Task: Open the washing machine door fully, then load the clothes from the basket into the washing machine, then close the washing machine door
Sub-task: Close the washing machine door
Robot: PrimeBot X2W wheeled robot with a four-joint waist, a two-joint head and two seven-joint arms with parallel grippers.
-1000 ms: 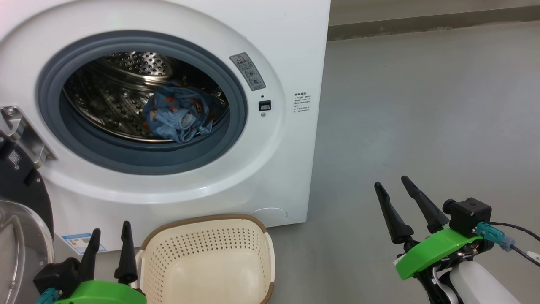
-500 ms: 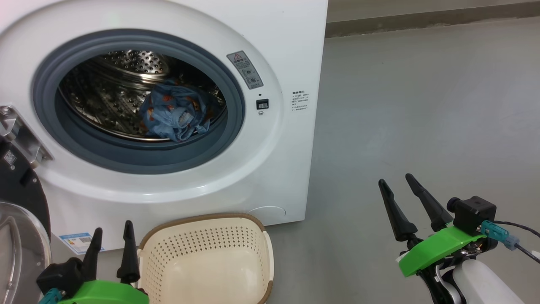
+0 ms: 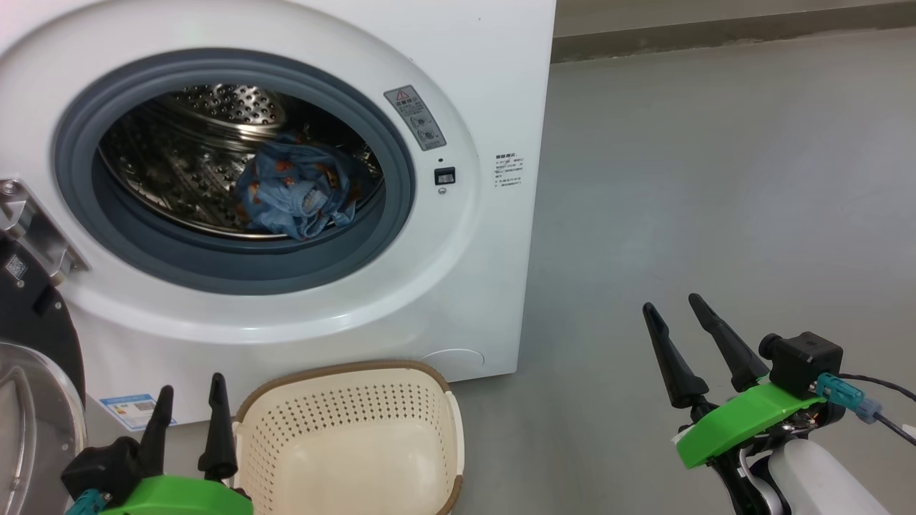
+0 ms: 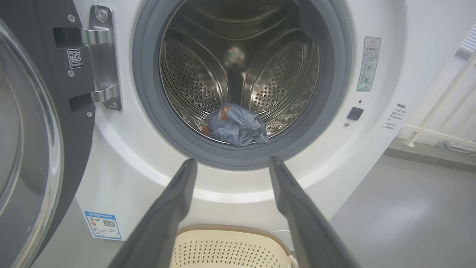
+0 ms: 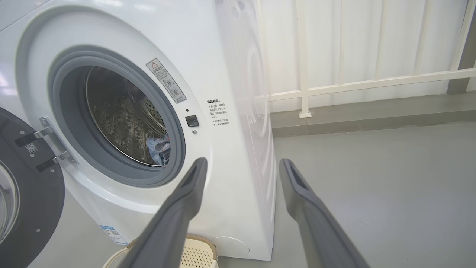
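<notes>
The white washing machine (image 3: 494,86) stands with its door (image 3: 36,372) swung wide open at the left, black rim and glass bowl showing (image 4: 26,141). Blue clothes with orange prints (image 3: 297,189) lie in the steel drum (image 4: 238,124), and a bit of them peeks out in the right wrist view (image 5: 160,149). The cream basket (image 3: 351,443) sits on the floor below the opening, with nothing in the part I can see. My left gripper (image 3: 189,390) is open just left of the basket. My right gripper (image 3: 673,304) is open over bare floor to the machine's right.
Grey floor (image 3: 715,179) spreads to the right of the machine. A white railing (image 5: 353,83) and a raised kerb run along the back wall. A blue label sticker (image 3: 129,409) is low on the machine's front.
The picture shifted slightly left and up between the earliest frame and now, so the camera moved. Both grippers stay open and hardly move; clothes, basket and door are unchanged.
</notes>
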